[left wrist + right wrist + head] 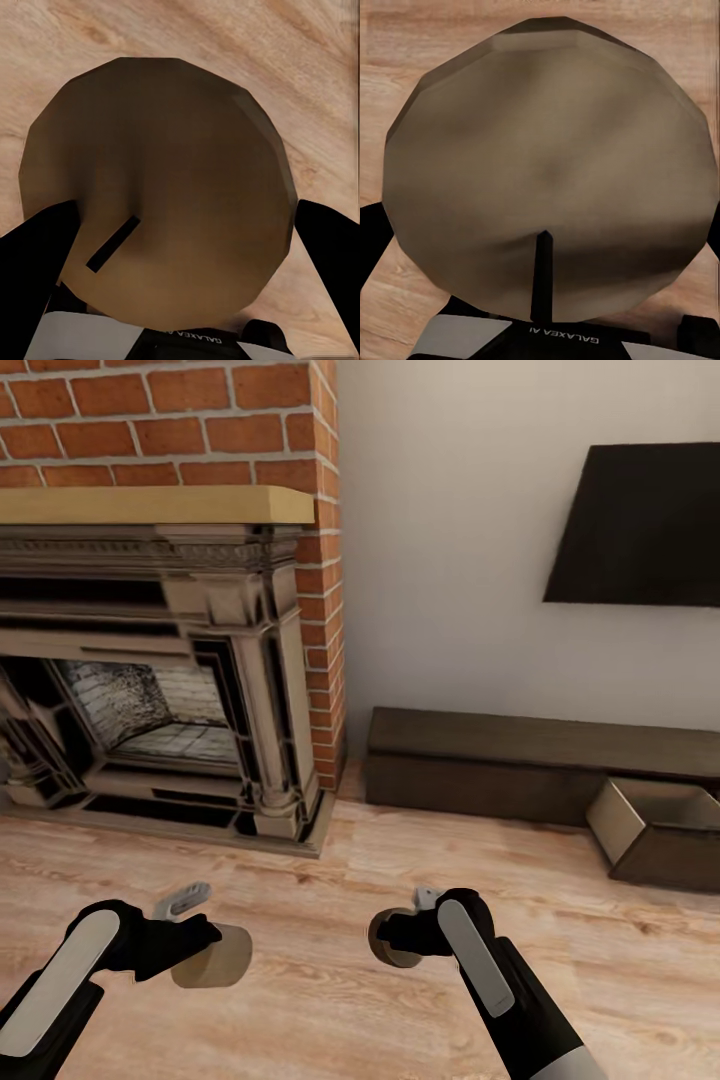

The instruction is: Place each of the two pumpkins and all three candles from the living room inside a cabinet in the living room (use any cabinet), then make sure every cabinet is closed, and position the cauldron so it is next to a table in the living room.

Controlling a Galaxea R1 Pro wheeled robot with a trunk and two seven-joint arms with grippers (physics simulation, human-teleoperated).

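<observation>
Head view: both grippers have their jaws clamped on candles, left gripper (205, 940) and right gripper (400, 938); cabinet (520, 765) drawer (650, 820) hangs open, nothing stowed yet as far as I can see.

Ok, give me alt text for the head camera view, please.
Each pincer, left and right, holds a stubby tan candle (left candle, right candle) above a wood floor. Ahead stand a brick fireplace and a low dark cabinet with one drawer open.

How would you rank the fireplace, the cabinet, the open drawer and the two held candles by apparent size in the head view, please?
1. Fireplace
2. Cabinet
3. Open drawer
4. Left hand's candle and right hand's candle: look alike, unranked.
</observation>
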